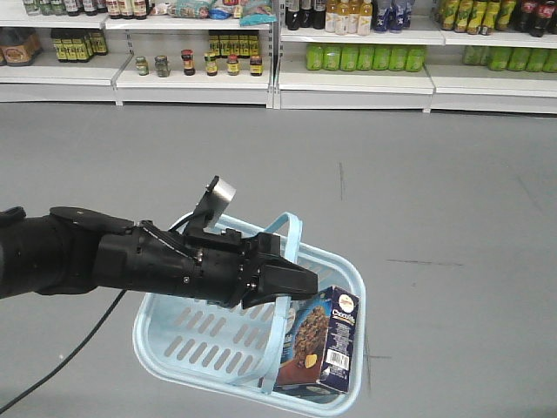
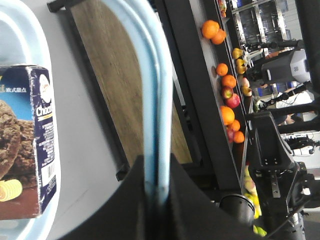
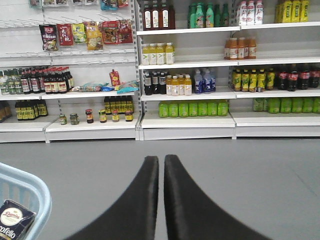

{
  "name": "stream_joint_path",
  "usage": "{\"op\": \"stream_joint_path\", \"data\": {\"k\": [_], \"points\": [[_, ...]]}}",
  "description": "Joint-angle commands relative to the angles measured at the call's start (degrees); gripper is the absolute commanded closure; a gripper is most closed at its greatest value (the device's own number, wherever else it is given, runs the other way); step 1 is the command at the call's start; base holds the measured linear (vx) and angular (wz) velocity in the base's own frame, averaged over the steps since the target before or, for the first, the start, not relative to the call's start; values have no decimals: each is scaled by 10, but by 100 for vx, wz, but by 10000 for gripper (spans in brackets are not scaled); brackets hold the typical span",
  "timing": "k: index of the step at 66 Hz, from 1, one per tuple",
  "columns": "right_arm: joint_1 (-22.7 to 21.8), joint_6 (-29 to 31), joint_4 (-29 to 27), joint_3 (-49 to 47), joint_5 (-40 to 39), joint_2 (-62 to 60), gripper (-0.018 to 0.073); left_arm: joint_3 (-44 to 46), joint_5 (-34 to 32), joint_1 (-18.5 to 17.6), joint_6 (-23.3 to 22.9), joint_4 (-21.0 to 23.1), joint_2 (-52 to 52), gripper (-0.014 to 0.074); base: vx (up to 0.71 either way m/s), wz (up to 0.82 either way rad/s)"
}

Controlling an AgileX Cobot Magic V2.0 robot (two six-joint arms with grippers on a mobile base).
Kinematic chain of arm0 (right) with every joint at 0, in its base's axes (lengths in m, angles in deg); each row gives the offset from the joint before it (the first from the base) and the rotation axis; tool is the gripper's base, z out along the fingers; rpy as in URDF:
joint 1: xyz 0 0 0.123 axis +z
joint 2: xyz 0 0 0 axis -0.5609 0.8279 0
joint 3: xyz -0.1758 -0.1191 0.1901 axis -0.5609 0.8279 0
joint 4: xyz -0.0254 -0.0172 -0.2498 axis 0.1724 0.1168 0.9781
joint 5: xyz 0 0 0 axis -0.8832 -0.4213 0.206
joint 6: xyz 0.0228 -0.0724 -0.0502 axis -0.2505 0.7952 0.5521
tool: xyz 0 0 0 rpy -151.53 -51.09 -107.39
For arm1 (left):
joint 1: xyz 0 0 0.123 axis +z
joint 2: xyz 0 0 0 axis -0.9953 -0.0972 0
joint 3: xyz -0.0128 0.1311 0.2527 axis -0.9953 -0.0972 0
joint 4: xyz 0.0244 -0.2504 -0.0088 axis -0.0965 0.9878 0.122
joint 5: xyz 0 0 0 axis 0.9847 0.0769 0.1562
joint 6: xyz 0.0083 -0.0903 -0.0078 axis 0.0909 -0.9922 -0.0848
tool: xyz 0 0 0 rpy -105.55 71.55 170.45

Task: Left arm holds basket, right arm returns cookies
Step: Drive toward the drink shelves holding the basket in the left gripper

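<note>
My left gripper (image 1: 300,283) is shut on the two looped handles (image 2: 156,100) of the light blue basket (image 1: 204,341), which hangs above the grey floor. In the left wrist view both handles run straight between the closed jaws of the left gripper (image 2: 156,165). The dark navy cookies box (image 1: 326,344) stands inside the basket at its right end, shown at the left edge as cookies (image 2: 25,145). My right gripper (image 3: 161,160) is shut with nothing between its fingers, to the right of the basket corner (image 3: 37,192) and the cookies (image 3: 11,222). The right arm is outside the front view.
White shop shelves (image 1: 278,83) with bottles and jars line the far side of the grey floor (image 1: 435,192). Green bottles (image 3: 192,108) sit on a low shelf straight ahead of the right gripper. A fruit rack with oranges (image 2: 227,100) shows in the left wrist view.
</note>
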Motion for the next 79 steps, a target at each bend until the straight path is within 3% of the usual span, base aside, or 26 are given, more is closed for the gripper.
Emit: {"op": "stream_joint_path", "data": {"k": [1, 79], "points": [[-1, 1, 3, 10, -40, -7, 562, 16, 36, -4, 4, 44, 33, 599, 44, 9], [-1, 1, 3, 10, -40, -7, 562, 16, 36, -4, 4, 44, 33, 599, 43, -1]]}}
